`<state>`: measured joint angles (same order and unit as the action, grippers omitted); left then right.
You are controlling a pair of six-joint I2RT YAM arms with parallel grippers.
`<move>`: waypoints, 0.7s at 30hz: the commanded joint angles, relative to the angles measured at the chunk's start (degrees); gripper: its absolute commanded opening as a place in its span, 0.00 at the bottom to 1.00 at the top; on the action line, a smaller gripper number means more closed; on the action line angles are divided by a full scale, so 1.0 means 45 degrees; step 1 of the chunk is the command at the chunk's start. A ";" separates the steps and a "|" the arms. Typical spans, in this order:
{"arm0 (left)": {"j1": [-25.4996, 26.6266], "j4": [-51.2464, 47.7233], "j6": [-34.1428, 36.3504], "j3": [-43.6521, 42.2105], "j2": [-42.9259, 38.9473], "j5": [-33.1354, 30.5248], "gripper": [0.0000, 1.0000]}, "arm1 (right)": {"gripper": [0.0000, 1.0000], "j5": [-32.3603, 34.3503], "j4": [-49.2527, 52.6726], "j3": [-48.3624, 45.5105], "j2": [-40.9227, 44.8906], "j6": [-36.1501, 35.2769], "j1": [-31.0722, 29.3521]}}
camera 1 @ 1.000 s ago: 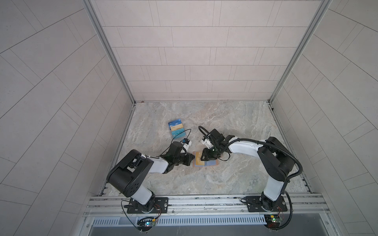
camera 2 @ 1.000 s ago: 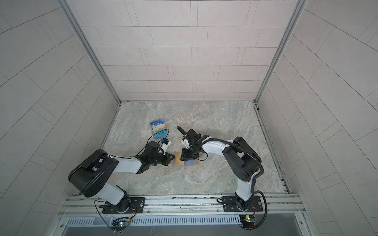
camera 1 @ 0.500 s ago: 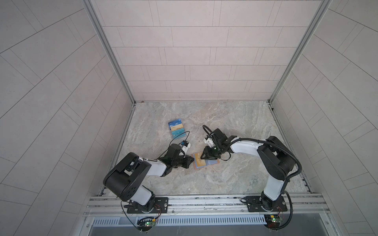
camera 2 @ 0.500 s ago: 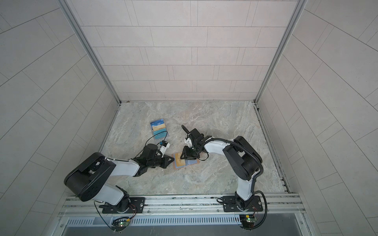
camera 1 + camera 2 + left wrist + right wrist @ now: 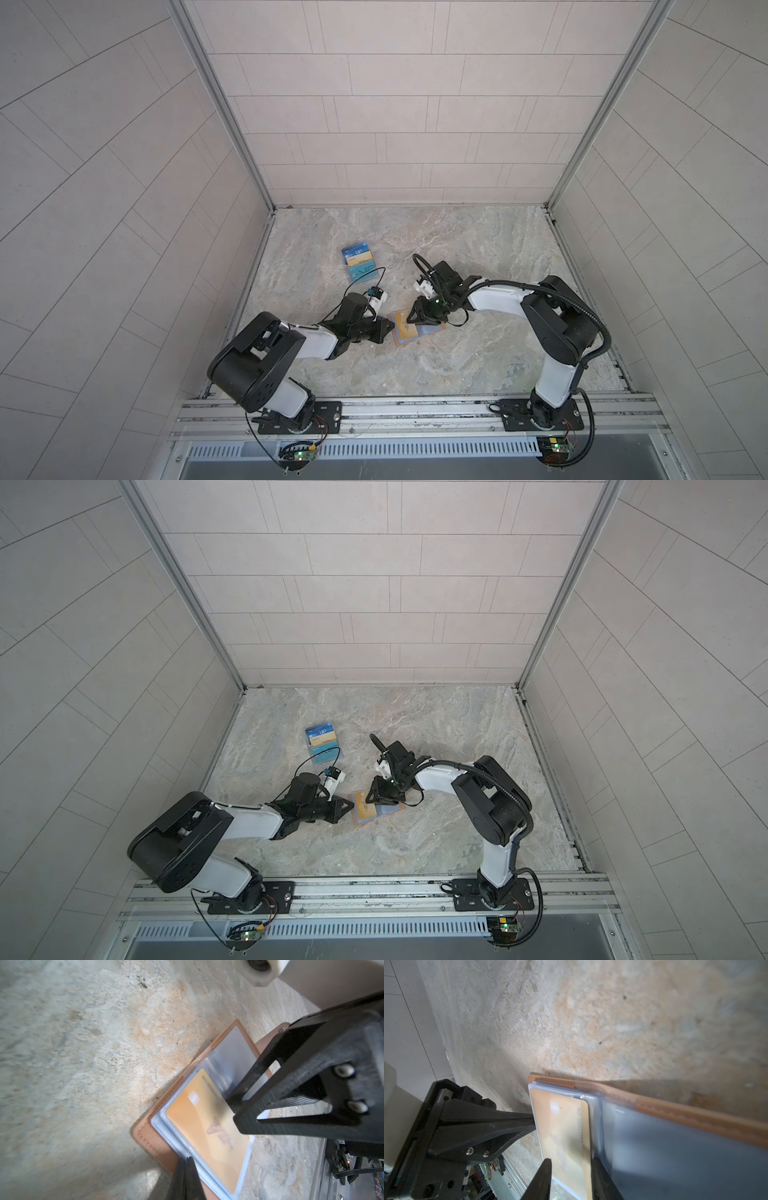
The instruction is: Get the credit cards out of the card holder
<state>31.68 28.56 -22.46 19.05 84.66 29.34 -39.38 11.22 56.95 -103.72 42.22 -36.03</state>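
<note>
The tan card holder (image 5: 428,330) (image 5: 390,810) lies open on the stone floor, pale plastic sleeves up. One gold credit card (image 5: 203,1126) (image 5: 562,1126) sits in the left sleeve, its edge poking out toward the spine. My left gripper (image 5: 185,1159) (image 5: 390,330) is shut, its tip pressing on the holder's outer left edge (image 5: 153,1140). My right gripper (image 5: 571,1165) (image 5: 415,318) stands over the gold card with jaws apart, one finger (image 5: 598,1167) at the card's spine-side edge. No dark blue card shows in the holder.
A loose pile of blue, gold and teal cards (image 5: 357,259) (image 5: 322,746) lies on the floor behind the left arm. Tiled walls close in the back and both sides. A metal rail (image 5: 415,409) runs along the front.
The right gripper has shifted slightly right and farther back over the gold card. The left arm has sunk a little, its shut tip staying at the holder's left edge.
</note>
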 commanded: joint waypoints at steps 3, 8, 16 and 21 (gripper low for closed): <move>0.0069 -0.0525 0.0090 0.0067 -0.0789 0.0388 0.00 | 0.36 0.0996 0.0680 -0.0279 0.0668 -0.0414 -0.0079; 0.0069 -0.0443 0.0409 0.0355 -0.0462 0.1136 0.00 | 0.36 0.0892 0.0394 -0.0379 0.0580 -0.0350 -0.0080; 0.0069 0.0284 0.0198 0.0375 0.0547 0.1113 0.00 | 0.35 0.0316 -0.0201 -0.0615 0.0546 -0.0124 -0.0101; 0.0232 0.0510 0.0166 0.0366 0.0910 0.1155 0.00 | 0.34 0.0230 -0.0247 -0.0648 0.0701 -0.0155 -0.0111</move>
<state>31.86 29.28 -22.04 20.32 87.74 33.65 -37.87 10.35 54.83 -102.41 41.04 -36.10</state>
